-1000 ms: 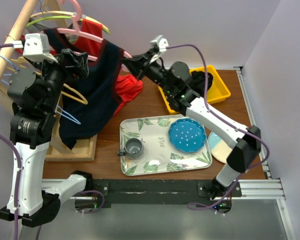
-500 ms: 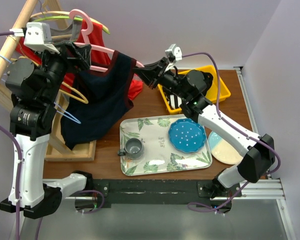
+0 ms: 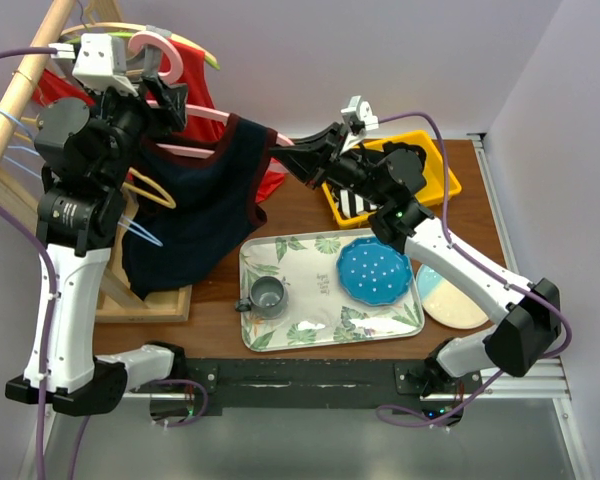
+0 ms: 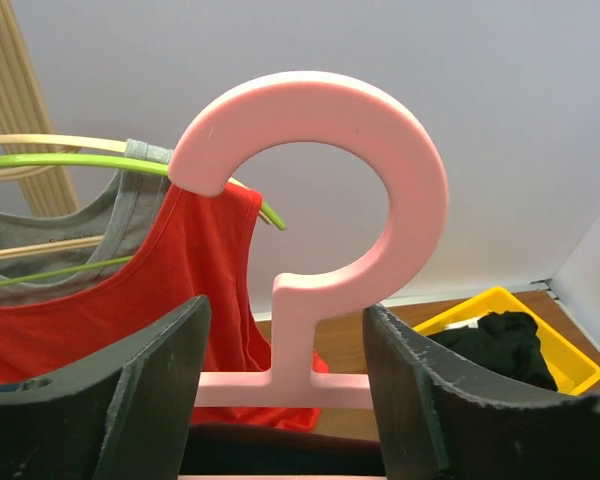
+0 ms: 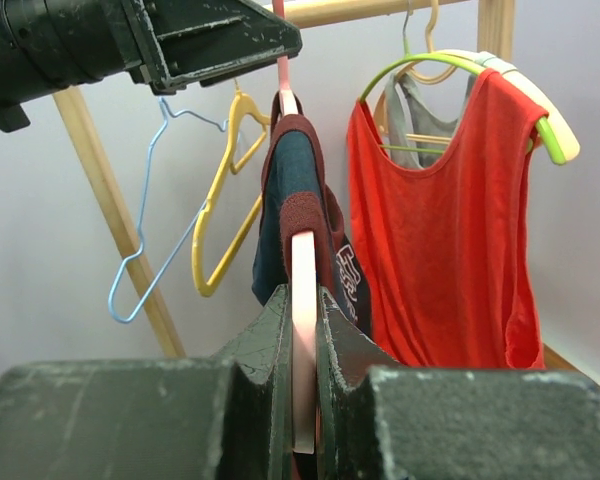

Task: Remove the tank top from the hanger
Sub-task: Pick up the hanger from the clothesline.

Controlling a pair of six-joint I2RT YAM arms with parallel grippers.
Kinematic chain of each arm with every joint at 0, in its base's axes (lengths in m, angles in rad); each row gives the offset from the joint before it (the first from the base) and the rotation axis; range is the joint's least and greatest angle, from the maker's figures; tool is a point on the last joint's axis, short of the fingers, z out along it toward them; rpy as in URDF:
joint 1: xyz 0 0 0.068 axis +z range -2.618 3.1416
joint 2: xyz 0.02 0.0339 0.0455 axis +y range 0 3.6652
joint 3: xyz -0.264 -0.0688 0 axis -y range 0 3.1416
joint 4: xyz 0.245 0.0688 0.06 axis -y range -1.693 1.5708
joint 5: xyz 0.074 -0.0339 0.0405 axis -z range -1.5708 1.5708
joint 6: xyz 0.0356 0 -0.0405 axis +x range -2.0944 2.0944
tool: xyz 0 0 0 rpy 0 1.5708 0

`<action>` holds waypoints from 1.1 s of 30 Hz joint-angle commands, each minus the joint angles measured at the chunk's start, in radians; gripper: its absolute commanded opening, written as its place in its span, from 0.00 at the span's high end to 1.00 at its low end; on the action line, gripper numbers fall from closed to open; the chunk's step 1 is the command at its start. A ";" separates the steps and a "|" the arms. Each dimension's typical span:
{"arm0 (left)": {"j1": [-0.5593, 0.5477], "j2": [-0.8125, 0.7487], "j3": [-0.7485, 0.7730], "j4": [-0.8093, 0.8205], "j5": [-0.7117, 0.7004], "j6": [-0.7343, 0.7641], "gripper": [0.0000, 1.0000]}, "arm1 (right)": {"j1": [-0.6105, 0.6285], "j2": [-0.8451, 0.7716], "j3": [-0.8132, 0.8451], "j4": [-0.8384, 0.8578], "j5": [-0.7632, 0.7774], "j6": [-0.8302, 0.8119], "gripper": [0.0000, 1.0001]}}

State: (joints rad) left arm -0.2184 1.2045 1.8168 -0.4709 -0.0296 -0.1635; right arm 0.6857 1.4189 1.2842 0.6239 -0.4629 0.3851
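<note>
The tank top (image 3: 205, 195) is navy with dark red binding round the neck and armholes. It hangs on a pink hanger (image 4: 310, 95), held in the air over the back left part of the table (image 3: 300, 210), in front of the wooden rack (image 3: 20, 90). One strap sits near the hanger's right end. The body falls in loose folds and its hem reaches down to the rack's base.

The left arm stands tall beside the rack with its wrist bent forward. The left gripper (image 4: 287, 385) straddles the hanger's neck just below the hook, jaws apart, with a gap showing on each side of the pink stem. The wall shows through the hook's ring.

The right arm stretches from the near right corner across the table toward the rack. The right gripper (image 5: 303, 400) is clamped tight on the hanger's right tip – the pink bar runs straight out from between its fingers (image 5: 345, 350).

Behind the tank top a red top (image 5: 450, 230) hangs on a green hanger (image 5: 460, 65). A yellow hanger (image 5: 220, 220) and a blue wire hanger (image 5: 150, 250) hang empty. On the table lie a leaf-print tray (image 3: 310, 325) with a blue plate (image 3: 377, 270) and a grey cup (image 3: 268, 293) – and a yellow bin (image 3: 440, 175) behind it.
</note>
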 commanded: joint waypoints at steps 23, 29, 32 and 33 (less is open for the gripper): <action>-0.002 -0.028 -0.076 0.092 -0.068 0.042 1.00 | -0.005 -0.190 0.119 -0.553 0.282 0.145 0.33; -0.002 -0.028 -0.073 0.087 -0.105 0.044 1.00 | 0.018 -0.155 0.230 -0.664 0.214 0.281 0.33; -0.002 -0.025 -0.070 0.081 -0.118 0.042 1.00 | 0.078 -0.141 0.259 -0.676 0.270 0.255 0.33; -0.002 -0.022 -0.068 0.080 -0.118 0.041 1.00 | 0.104 -0.126 0.267 -0.681 0.289 0.252 0.33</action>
State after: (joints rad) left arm -0.2192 1.1809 1.7294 -0.4435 -0.1127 -0.1272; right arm 0.7162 1.2594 1.4929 0.0143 -0.2333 0.6029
